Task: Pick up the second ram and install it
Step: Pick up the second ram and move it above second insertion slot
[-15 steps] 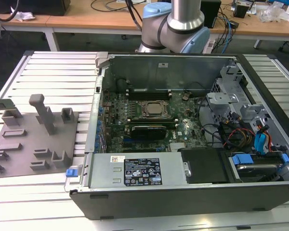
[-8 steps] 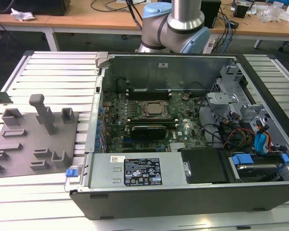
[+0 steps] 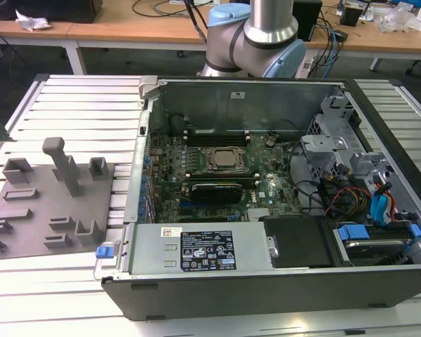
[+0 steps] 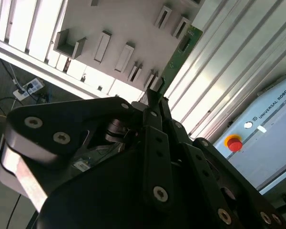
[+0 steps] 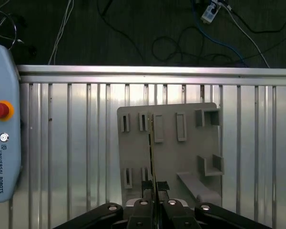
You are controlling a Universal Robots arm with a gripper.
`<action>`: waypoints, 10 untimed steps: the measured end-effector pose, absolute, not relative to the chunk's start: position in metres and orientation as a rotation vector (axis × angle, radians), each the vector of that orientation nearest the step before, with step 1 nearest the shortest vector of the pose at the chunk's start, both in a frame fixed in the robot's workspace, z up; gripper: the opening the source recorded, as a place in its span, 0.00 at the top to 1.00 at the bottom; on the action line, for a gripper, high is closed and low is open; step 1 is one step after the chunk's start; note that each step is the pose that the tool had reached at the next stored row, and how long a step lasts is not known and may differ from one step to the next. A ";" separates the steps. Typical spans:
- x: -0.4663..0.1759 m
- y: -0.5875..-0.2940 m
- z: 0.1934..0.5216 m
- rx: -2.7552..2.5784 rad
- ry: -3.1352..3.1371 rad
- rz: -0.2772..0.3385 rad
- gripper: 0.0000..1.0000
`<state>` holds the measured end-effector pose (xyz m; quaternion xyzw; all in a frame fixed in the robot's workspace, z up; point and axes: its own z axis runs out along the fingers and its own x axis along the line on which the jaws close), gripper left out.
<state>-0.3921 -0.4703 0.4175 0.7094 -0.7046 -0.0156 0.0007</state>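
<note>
In the exterior view, an open computer case (image 3: 266,291) sits on the slatted metal desk (image 3: 70,105), filling its middle and the exterior view's right. Inside it lie a green motherboard (image 3: 263,193) and a processor socket (image 3: 224,159). A grey plastic tray (image 3: 35,210) with upright blocks lies near the desk's edge on the exterior view's left, just beside the case. The robot arm's base (image 3: 256,35) rises behind the case.

In the second wrist view, the black gripper (image 4: 156,98) has its jaws clamped together on one end of the second ram (image 4: 181,52). This green strip reaches away from the fingertips, across the grey tray's (image 4: 119,24) edge and over the desk slats (image 4: 229,62). Whether its far end touches the tray cannot be told. A pale blue control unit (image 4: 271,138) with a red stop button (image 4: 234,143) sits at the desk's edge.

In the first wrist view, the gripper (image 5: 155,187) pinches the second ram (image 5: 151,152), seen edge-on as a thin dark line. The two fingers (image 5: 147,186) press on its flat faces. The strip runs over the grey tray (image 5: 181,152) between rows of slotted blocks. The control unit (image 5: 2,157) lies at one desk edge, and cables (image 5: 181,43) trail over the dark floor beyond the desk.
</note>
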 end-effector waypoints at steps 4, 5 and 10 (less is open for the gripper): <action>-0.392 -0.470 0.429 2.228 -2.213 -0.049 0.86; -0.392 -0.470 0.431 2.228 -2.213 -0.049 0.86; -0.392 -0.470 0.448 2.235 -2.219 -0.064 0.86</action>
